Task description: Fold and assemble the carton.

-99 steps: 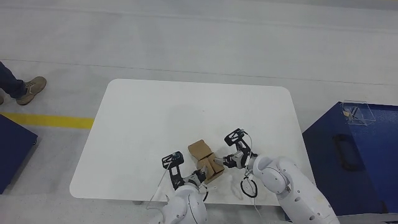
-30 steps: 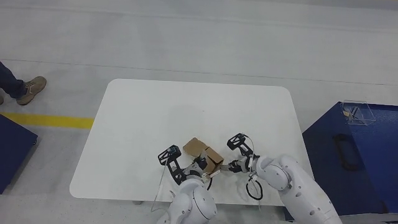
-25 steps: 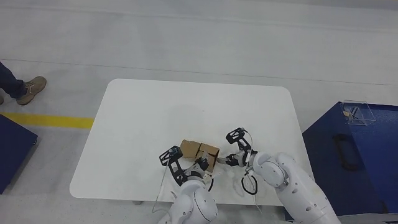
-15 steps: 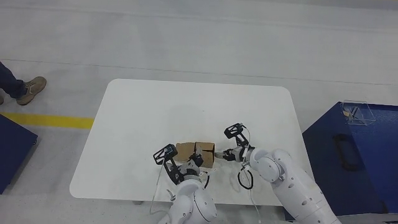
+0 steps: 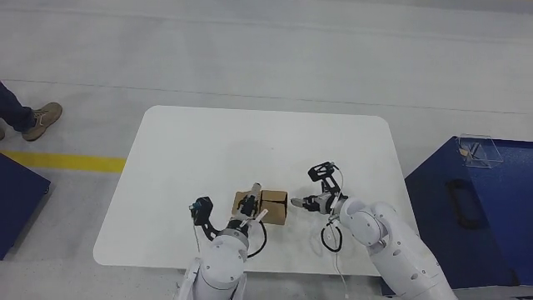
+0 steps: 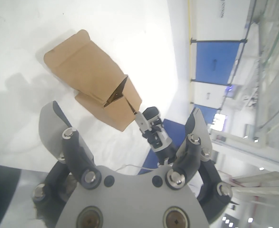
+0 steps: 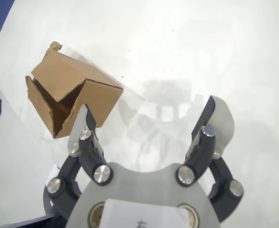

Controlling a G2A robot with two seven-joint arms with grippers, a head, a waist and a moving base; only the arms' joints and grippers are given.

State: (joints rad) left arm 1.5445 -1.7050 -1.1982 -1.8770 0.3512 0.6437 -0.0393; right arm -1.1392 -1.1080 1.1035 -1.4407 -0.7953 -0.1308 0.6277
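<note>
A small brown carton lies on its side on the white table, near the front edge. Its end flaps stand partly folded in, leaving a dark gap in the right wrist view of the carton. My right gripper is open just right of it; in its own view the gripper has one fingertip against the carton's near corner. My left gripper is open at the carton's left side. In its own view the left gripper has the carton just beyond its fingers.
The table's front edge is close behind both arms. A thin cable loops on the table by the right arm. Blue cabinets stand off the table at right and left. The far table half is bare.
The carton has turned from slanted to square with the table edge and slid slightly left. The left wrist swung out to the left. The right gripper drew back to the carton's right end.
</note>
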